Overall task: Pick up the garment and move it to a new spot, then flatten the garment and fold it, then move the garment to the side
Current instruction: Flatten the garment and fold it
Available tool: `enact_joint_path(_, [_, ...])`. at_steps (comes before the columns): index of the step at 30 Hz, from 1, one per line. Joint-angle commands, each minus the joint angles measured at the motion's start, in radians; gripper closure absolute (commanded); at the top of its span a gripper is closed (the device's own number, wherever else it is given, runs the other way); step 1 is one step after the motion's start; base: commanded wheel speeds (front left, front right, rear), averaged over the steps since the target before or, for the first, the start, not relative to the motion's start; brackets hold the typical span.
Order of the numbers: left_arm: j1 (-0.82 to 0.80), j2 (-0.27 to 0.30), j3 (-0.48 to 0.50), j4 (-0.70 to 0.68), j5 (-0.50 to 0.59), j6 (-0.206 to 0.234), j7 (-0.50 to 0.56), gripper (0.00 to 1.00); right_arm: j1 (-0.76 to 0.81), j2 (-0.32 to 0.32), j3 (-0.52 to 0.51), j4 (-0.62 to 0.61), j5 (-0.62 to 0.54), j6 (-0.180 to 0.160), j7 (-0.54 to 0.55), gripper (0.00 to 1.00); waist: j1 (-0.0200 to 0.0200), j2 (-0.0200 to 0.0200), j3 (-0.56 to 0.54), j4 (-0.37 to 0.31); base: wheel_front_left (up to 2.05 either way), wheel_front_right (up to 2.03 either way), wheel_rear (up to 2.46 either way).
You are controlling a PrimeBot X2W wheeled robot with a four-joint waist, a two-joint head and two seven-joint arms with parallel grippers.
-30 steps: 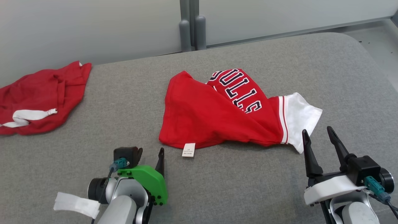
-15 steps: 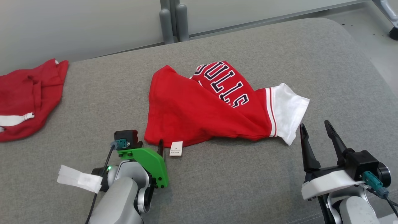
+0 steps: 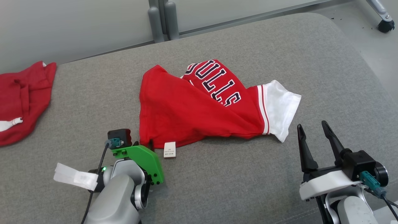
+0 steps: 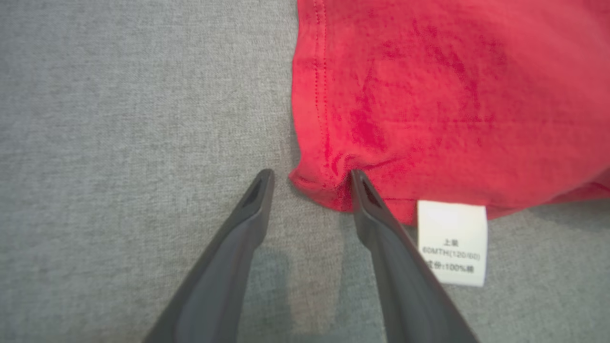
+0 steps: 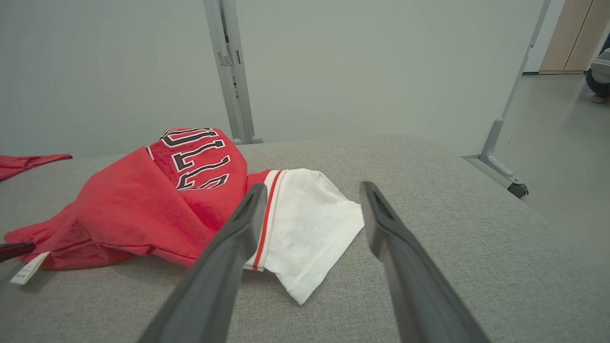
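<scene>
Left wrist view: looking down at a slant along the left gripper (image 4: 310,175), with jaws standing fairly wide and straddling the near-left hem corner of the garment (image 4: 429,95). Resting one tip on the bare grey cushion (image 4: 119,143) just left of that corner, and pressing the other into the red cloth just left of the care label (image 4: 452,243). Keeping cloth between the two tips without pinching it, so gripping nothing at this point.

Head view: finding the garment lying crumpled about the middle of the cushion, with its long axis running left to right. Tracing the red body toward the left end and the white sleeve (image 3: 279,105) toward the right end. Noting the right gripper (image 3: 311,124) hovering just near and right of the sleeve's tip, apart from it, with jaws spread fully and carrying nothing. Noting a second red garment (image 3: 18,99) lying at the far left, well apart.

Judging the pick-up as only beginning, with the left arm being the better placed, already sitting on its corner. Needing, most likely, a closing pinch there. For the right arm, expecting a short reach far and left onto the sleeve. Watching for the thin hem slipping out from under the tip.
</scene>
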Motion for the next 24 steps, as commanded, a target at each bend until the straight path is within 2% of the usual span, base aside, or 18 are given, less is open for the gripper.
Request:
enact_joint_path(1, [-0.019,0.002,-0.008,0.014,-0.002,-0.003,-0.01,0.51,-0.012,-0.003,0.003,0.0,0.005,0.0,-0.004,0.0,0.0,0.0097,0.0,-0.004,0.0,0.0,0.0])
enact_joint_path(4, [-0.028,0.003,-0.02,0.028,-0.009,-0.009,-0.018,0.54,-0.013,-0.003,0.003,0.001,0.002,0.0,-0.004,0.0,0.0,0.0097,-0.001,-0.006,0.0,0.0,0.0])
enact_joint_path(5, [-0.031,0.003,-0.026,0.033,-0.014,-0.009,-0.023,0.57,-0.013,-0.003,0.004,0.002,0.001,0.0,-0.005,0.0,0.0,0.0097,-0.002,-0.007,0.0,0.0,0.0])
enact_joint_path(7, [-0.035,0.003,-0.041,0.046,-0.023,-0.013,-0.027,0.7,-0.013,-0.003,0.003,0.004,-0.001,0.0,-0.005,0.0,0.0,0.0097,-0.004,-0.009,0.0,0.0,0.0])
enact_joint_path(8, [-0.037,0.003,-0.05,0.052,-0.028,-0.014,-0.034,0.85,-0.012,-0.003,0.003,0.005,-0.002,0.0,-0.005,0.0,0.0,0.0097,-0.006,-0.009,0.0,0.0,0.0])
enact_joint_path(10, [-0.043,0.003,-0.061,0.056,-0.038,-0.016,-0.055,1.0,-0.008,-0.003,0.001,0.005,-0.003,0.0,-0.005,0.0,0.0,0.0097,-0.009,-0.007,0.0,0.0,0.0])
enact_joint_path(19, [-0.032,0.004,-0.069,0.064,-0.062,-0.019,-0.171,1.0,0.017,-0.003,-0.035,0.012,-0.013,0.0,-0.005,0.0,0.0,0.0097,-0.034,0.038,0.0,0.0,0.0])
enact_joint_path(24, [0.013,0.043,-0.04,0.021,-0.07,-0.001,-0.229,1.0,0.023,-0.003,-0.068,0.027,-0.022,0.0,-0.004,0.0,0.0,0.0097,-0.041,0.078,0.0,0.0,0.0])
